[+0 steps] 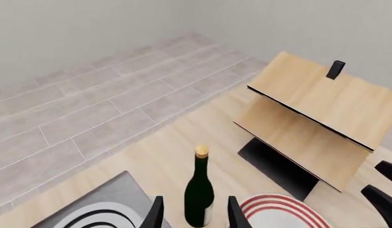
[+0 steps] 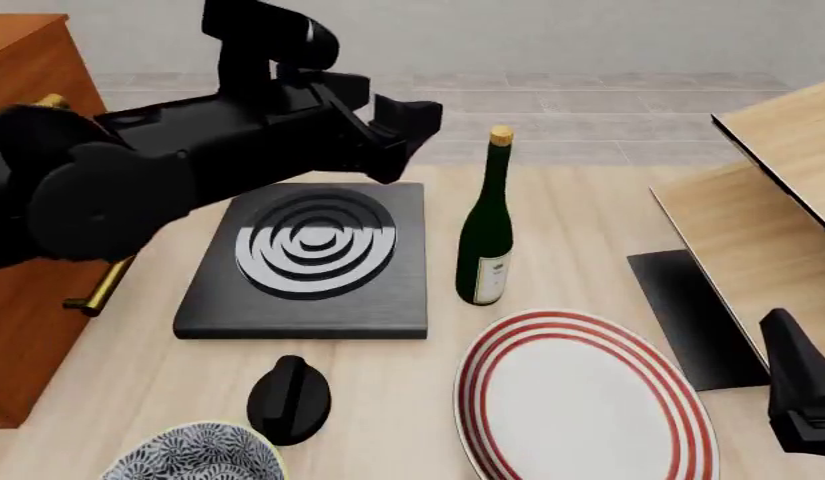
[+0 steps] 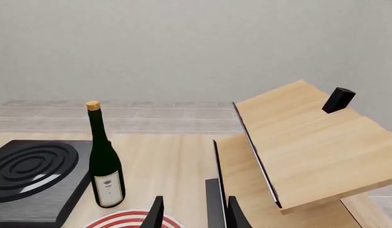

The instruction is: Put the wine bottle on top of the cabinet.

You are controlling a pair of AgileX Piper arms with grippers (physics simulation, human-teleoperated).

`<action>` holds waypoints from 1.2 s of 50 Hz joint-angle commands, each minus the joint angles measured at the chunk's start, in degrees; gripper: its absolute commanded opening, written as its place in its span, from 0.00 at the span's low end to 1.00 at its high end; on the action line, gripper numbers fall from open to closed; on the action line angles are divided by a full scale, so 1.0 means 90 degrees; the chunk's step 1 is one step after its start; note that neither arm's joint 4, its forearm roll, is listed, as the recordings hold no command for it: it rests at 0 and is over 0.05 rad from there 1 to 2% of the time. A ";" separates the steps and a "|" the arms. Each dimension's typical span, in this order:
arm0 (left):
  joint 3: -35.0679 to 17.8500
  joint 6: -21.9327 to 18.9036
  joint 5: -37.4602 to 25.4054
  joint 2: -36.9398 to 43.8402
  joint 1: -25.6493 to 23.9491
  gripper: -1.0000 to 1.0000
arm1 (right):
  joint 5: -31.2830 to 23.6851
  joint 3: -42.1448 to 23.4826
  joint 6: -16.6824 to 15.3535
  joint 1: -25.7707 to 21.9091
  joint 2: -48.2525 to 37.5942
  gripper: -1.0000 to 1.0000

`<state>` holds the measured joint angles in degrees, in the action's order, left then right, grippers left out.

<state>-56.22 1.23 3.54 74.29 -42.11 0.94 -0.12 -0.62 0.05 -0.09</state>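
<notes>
My left gripper point(image 1: 194, 213) sits open, jaws still short of the upright wine bottle point(image 2: 486, 235), between hotplate point(image 2: 312, 260) and empty striped plate point(image 2: 579, 395); right gripper point(image 3: 194, 213) also open

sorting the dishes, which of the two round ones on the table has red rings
The large plate beside the wine bottle: white with red rings round its rim. The other, the bowl at the near edge, is blue-and-white patterned.
</notes>
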 commanded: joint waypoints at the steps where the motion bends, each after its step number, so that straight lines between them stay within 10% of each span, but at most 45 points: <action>1: -0.0151 0.0090 0.0071 0.0353 -0.0090 1.00 | -0.0031 0.0003 0.0030 0.0004 -0.0017 1.00; 60: -0.1479 -0.0552 -0.0334 0.1956 -0.0018 1.00 | -0.0037 -0.0003 0.0022 0.0005 -0.0002 1.00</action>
<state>-68.58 -2.46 0.06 90.91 -41.50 0.80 -0.17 -0.57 0.08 -0.07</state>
